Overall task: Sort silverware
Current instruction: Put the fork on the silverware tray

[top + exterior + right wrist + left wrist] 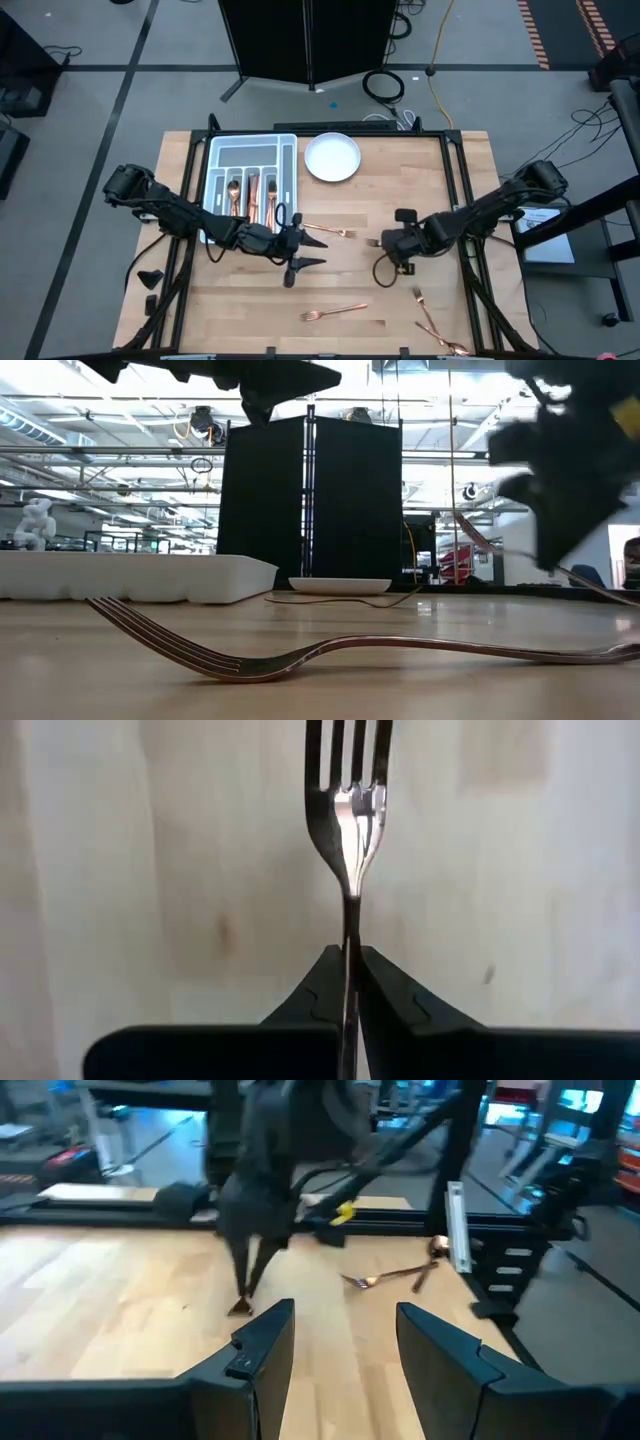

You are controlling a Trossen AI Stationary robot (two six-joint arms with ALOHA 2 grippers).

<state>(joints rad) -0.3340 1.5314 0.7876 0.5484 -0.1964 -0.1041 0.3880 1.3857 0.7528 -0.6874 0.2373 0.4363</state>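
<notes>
Slim copper fork [349, 810] is pinched by its handle in the right gripper [349, 982], jaws closed tight on it, tines pointing away from the wrist over bare wood; in the high view this gripper [385, 243] sits near mid-bench, right of centre. Remaining loose copper silverware: one fork [328, 231] lying mid-bench just beside the left gripper, another fork [333, 312] near the front edge, and two more pieces [432, 325] towards the front right corner. Several copper pieces [252, 194] are already slotted in the grey compartmented tray [287, 160] at the back left of the bench; white round plate [332, 157] sits just right of the tray, nothing on it. Left gripper [292, 255] hovers just off the tray's front right corner, jaws open and holding nothing. My read of the step: pick done on the right side, transfer to tray pending, sort maybe half through. Next move calls for a lift clear of the wood, travel across to the back left, then matching the fork to the fork slot before release. The left arm sits right in that path, so watch for a clash or hand the fork over instead. Thin handle could pivot in the jaws.
</notes>
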